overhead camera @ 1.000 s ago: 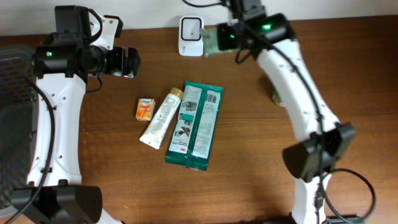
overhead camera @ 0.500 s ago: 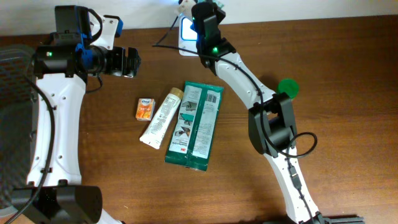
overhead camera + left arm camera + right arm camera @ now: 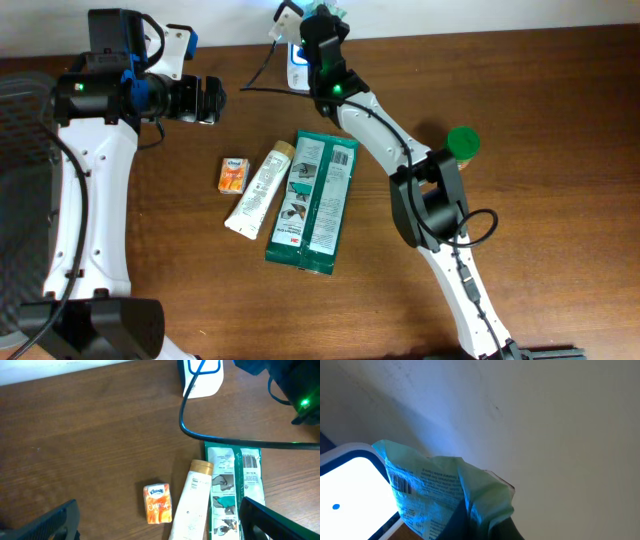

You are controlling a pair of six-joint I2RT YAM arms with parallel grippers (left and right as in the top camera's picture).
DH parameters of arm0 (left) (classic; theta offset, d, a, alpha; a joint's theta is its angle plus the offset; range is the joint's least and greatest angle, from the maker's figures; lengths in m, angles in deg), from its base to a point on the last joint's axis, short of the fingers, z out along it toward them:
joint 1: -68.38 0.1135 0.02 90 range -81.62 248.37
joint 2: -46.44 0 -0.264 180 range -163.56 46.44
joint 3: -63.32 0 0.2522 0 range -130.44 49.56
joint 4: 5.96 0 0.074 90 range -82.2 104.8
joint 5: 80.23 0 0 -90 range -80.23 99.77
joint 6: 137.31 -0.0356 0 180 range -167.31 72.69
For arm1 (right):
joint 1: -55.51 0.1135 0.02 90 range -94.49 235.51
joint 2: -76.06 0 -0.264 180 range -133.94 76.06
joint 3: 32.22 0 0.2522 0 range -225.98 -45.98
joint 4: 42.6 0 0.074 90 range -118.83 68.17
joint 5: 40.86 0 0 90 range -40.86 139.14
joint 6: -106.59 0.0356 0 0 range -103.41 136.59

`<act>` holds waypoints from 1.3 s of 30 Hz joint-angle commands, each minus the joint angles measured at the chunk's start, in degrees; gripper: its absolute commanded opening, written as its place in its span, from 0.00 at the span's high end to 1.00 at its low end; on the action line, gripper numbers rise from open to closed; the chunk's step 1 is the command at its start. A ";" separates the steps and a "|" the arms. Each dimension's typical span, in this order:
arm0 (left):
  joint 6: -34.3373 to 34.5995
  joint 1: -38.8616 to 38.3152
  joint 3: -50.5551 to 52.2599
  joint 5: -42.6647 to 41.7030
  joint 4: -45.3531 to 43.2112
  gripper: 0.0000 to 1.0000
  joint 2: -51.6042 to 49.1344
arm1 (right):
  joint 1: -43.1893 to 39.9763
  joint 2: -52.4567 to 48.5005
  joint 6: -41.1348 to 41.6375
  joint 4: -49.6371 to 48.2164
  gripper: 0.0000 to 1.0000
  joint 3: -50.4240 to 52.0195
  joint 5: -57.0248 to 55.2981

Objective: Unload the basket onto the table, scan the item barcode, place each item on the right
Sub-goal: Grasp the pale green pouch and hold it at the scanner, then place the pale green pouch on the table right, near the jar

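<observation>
A crumpled pale-green packet [image 3: 440, 495], printed with fine text and a barcode [image 3: 400, 482] and lit blue, is held just beside the glowing scanner [image 3: 345, 490], pinched in the right claw [image 3: 472, 520]. The left claw [image 3: 208, 100] is spread, well left of the scanner.

A dark brown wooden table [image 3: 560, 120] with fine grain fills most of the overhead view. A plain pale wall [image 3: 500, 12] borders it at 12 o'clock, tinged with bluish light toward 11 o'clock. Grey mesh [image 3: 18, 130] shows at 9 o'clock.
</observation>
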 commanded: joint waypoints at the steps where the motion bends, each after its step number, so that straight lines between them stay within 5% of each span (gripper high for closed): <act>1: -0.92 0.22 -0.50 -0.61 -0.07 0.01 0.44 | -0.13 4.11 11.10 3.10 0.96 -1.20 -2.12; 5: -0.92 0.22 -0.50 -0.61 -0.07 0.01 0.44 | -2.43 13.38 24.59 16.81 0.96 -1.20 2.71; 11: -0.92 0.22 -0.50 -0.61 -0.07 0.01 0.44 | -8.20 29.86 60.35 57.24 0.96 -1.20 22.23; 17: -0.92 0.22 -0.50 -0.61 -0.07 0.01 0.44 | -13.18 30.32 62.90 90.88 0.96 0.94 25.77; 22: -0.92 0.22 -0.50 -0.61 -0.07 0.01 0.44 | -13.16 29.14 71.95 85.20 0.96 22.21 4.35; 27: -0.92 0.22 -0.50 -0.61 -0.07 0.01 0.44 | -13.97 29.14 73.18 79.87 0.96 25.24 -6.67; 33: -0.92 0.22 -0.50 -0.61 -0.07 0.01 0.44 | -21.31 29.14 73.13 79.06 0.96 25.24 -5.62; 37: -0.92 0.22 -0.50 -0.61 -0.07 0.01 0.44 | -22.95 29.14 70.97 80.02 0.96 25.22 11.43; 39: -0.92 0.22 -0.50 -0.61 -0.07 0.01 0.44 | -23.02 29.14 70.99 83.08 0.76 25.22 11.96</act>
